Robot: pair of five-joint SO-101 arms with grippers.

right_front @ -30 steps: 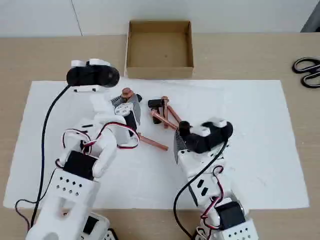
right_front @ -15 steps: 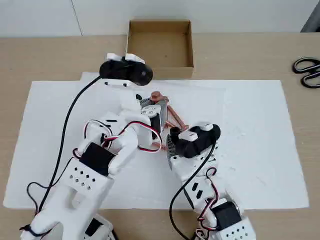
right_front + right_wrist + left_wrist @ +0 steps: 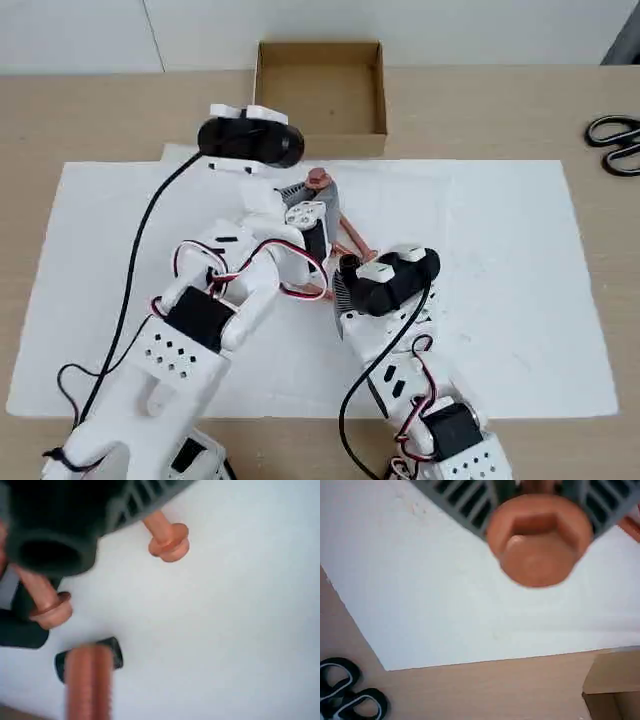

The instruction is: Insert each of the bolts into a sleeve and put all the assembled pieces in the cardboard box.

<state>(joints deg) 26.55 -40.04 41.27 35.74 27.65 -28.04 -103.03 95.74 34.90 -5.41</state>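
My left gripper is shut on a copper bolt, whose hex head sits between the grey ribbed fingers. It hangs over the white sheet just in front of the cardboard box. Just on the near side of it, my right gripper is shut on a black sleeve, its open bore facing the camera. Two loose bolts lie on the sheet beyond it. A second black sleeve lies there too, with a threaded copper shaft in front of it.
A white sheet covers the middle of the wooden table. The cardboard box stands open at the back edge of the sheet, its corner also in the left wrist view. Black scissors lie at the far right on the bare wood.
My left arm swung right from the left part of the sheet, carrying its bolt up beside the right gripper. The right arm shifted slightly left with the sleeve.
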